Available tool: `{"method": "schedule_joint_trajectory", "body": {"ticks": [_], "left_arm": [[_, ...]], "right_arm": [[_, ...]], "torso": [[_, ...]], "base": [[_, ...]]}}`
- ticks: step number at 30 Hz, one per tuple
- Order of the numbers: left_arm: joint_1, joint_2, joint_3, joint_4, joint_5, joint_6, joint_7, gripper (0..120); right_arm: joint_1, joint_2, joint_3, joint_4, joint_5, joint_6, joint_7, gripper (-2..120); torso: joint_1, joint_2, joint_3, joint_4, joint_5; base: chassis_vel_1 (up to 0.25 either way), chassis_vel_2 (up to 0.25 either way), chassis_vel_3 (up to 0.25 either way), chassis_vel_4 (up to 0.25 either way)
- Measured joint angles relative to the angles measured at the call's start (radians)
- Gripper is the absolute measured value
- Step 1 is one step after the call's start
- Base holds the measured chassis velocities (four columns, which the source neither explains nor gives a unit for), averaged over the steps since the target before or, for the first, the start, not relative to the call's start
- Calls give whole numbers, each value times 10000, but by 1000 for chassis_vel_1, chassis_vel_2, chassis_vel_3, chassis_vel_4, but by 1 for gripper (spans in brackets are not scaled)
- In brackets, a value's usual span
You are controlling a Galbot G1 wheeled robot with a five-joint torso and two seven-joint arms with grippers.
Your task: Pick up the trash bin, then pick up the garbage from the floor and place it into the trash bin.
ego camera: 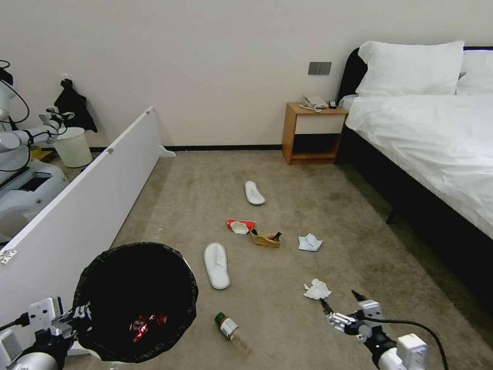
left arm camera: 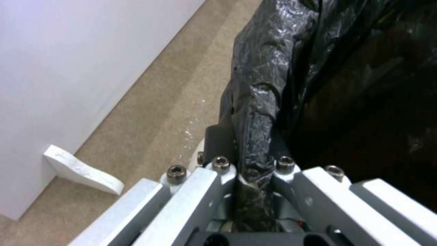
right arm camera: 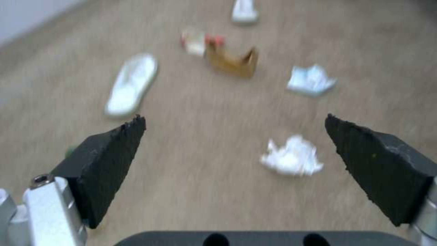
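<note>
Carpeted bedroom floor, litter scattered. Left gripper clamped on the trash bin rim, something red, maybe a can, inside. Right gripper spread wide, empty, above a crumpled tissue.

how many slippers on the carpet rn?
2. One slipper lies far out toward the nightstand; the other slipper lies nearer, just beyond the trash bin. More could be hidden under the bed.
</note>
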Motion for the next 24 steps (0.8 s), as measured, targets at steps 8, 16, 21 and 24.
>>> {"method": "schedule_joint_trajectory", "body": {"ticks": [8, 16, 21, 24], "left_arm": [[127, -195, -43, -114, 87, 0, -12, 2], [246, -452, -12, -197, 235, 0, 10, 2], [246, -406, -105, -259, 214, 1, 13, 2], [250, -392, -126, -263, 210, 0, 12, 2]], "right_arm": [[1219, 46, -1125, -1029, 244, -918, 47, 100], [2008, 95, -2344, -2259, -333, -917, -572, 100], [2397, 202, -2976, -2784, -694, -877, -831, 100], [2731, 384, -3401, -3154, -787, -876, -871, 100]], "torso": [[0, 0, 0, 0, -1], [0, 0, 0, -1, -2], [0, 0, 0, -2, -2], [0, 0, 0, -2, -2]], "base": [[0, 0, 0, 0], [0, 0, 0, 0], [0, 0, 0, 0], [0, 0, 0, 0]]}}
